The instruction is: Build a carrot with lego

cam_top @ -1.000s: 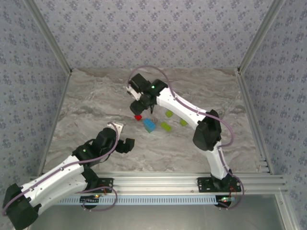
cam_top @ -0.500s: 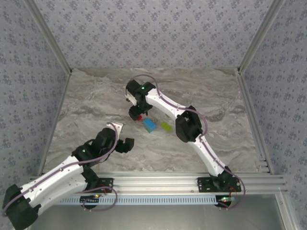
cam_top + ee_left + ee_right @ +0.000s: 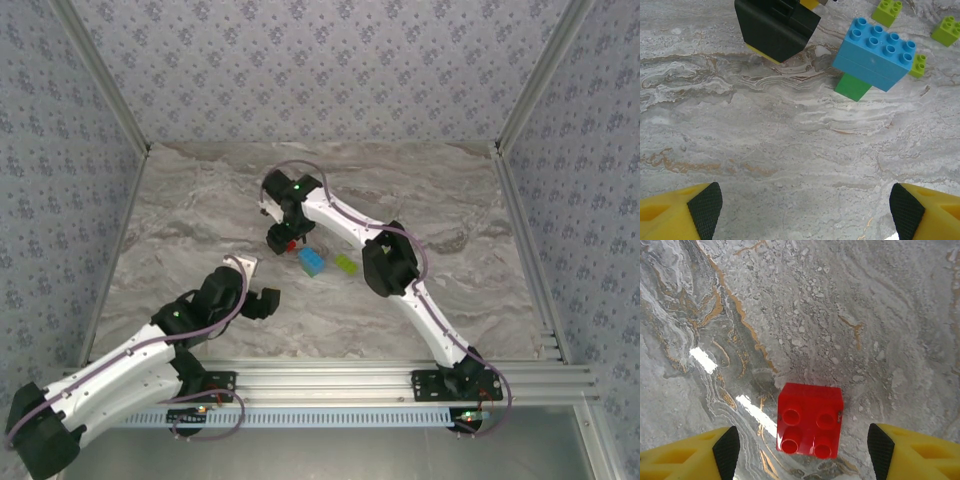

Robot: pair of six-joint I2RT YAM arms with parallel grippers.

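Note:
A red lego brick (image 3: pixel 810 420) lies studs-up on the marble table, between the fingers of my right gripper (image 3: pixel 802 445). The gripper is open, with a gap on each side of the brick. From above, the right gripper (image 3: pixel 283 238) hangs over the red brick (image 3: pixel 290 243) at mid-table. A light blue brick (image 3: pixel 872 52) sits on a green brick (image 3: pixel 852 86) just right of it. Small lime bricks (image 3: pixel 888 11) (image 3: pixel 946 30) lie beyond. My left gripper (image 3: pixel 805 210) is open over bare table, nearer the front edge.
One lime brick (image 3: pixel 346 264) lies beside the blue brick (image 3: pixel 312 261). The right arm's elbow (image 3: pixel 385 265) arches over the table just right of them. In the left wrist view, the right gripper's black finger (image 3: pixel 775 27) stands left of the blue brick. Patterned walls enclose the table.
The right arm swung left and folded its elbow in over the lime bricks. Its gripper came down around the red brick. The left arm has stayed still.

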